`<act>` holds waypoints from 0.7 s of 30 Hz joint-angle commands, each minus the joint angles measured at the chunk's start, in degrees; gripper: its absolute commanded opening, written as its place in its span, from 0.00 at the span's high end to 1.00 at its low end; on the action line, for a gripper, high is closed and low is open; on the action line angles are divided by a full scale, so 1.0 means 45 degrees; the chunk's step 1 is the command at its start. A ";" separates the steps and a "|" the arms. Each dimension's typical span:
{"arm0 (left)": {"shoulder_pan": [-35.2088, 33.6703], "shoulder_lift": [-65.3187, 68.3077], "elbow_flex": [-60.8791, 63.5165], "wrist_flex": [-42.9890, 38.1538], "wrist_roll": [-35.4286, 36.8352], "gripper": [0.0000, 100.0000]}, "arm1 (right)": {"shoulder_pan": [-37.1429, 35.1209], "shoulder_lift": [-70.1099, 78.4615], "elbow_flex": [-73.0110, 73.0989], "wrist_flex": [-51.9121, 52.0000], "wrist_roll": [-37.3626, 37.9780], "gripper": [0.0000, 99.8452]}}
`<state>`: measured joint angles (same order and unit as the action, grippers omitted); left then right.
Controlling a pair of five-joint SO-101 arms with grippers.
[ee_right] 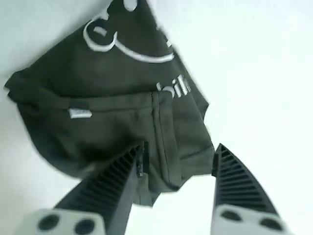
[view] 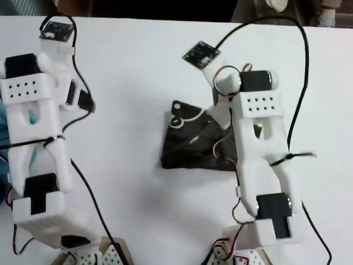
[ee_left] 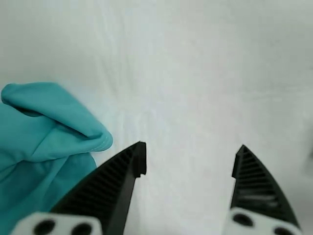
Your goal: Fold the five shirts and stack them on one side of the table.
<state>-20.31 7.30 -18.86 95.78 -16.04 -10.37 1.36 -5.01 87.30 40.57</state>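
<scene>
A crumpled dark shirt (view: 190, 141) with white print lies in the middle of the white table (view: 127, 72), partly under the right arm (view: 262, 138). In the right wrist view my right gripper (ee_right: 178, 156) is open just over the hem of the dark shirt (ee_right: 117, 103), with one finger (ee_right: 122, 171) above the cloth and the other over bare table. A teal shirt (ee_left: 44, 137) is bunched beside my left gripper (ee_left: 190, 159), which is open over bare table and holds nothing. A sliver of the teal shirt (view: 3, 118) shows at the table's left edge, behind the left arm (view: 33, 110).
Both arm bases stand at the near table edge, and black cables (view: 300, 66) loop over the surface. The table's far edge (view: 138, 19) runs along the back. Bare white surface lies between the two arms and to the right of the right arm.
</scene>
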 commanded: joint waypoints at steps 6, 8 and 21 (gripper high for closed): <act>-0.0078 -0.0742 -0.0049 -0.0176 -0.0078 0.70 | -0.0147 0.4484 -0.1231 -0.0576 -0.0332 0.78; -0.0078 -0.0742 -0.0049 -0.0195 -0.0078 0.70 | -0.0264 0.4894 -0.1641 -0.0303 -0.0391 0.78; -0.0059 -0.0742 -0.0049 -0.0371 -0.0078 0.70 | -0.1006 0.5187 -0.2090 -0.0303 -0.0352 0.78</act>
<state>-20.31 7.30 -18.86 94.90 -16.04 -14.68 24.92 -12.04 85.80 39.43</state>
